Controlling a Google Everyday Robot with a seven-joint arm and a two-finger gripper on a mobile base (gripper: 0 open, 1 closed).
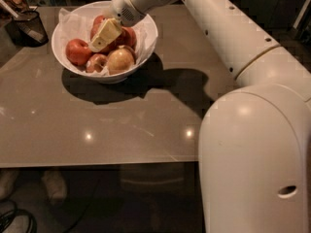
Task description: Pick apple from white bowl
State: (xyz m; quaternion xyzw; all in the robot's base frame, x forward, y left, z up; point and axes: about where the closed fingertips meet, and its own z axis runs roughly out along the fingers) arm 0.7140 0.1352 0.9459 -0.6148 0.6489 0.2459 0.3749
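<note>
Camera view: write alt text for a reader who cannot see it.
The robot's cream gripper hangs inside a wide, glossy white bowl of apples, over the biggest deep red apple, on a grey-brown table.

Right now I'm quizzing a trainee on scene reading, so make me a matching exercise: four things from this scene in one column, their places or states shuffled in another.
Things:
1. tool
2. yellowish-tan apple
3. dark mesh cup
4. white bowl

Places or states:
A. on the table, left of the bowl, outside it
B. lined with crumpled white paper
C. over the bowl, covering part of the big red apple
D. at the bowl's near side, among the fruit

Pairs: 1-C, 2-D, 3-A, 4-B.
</note>
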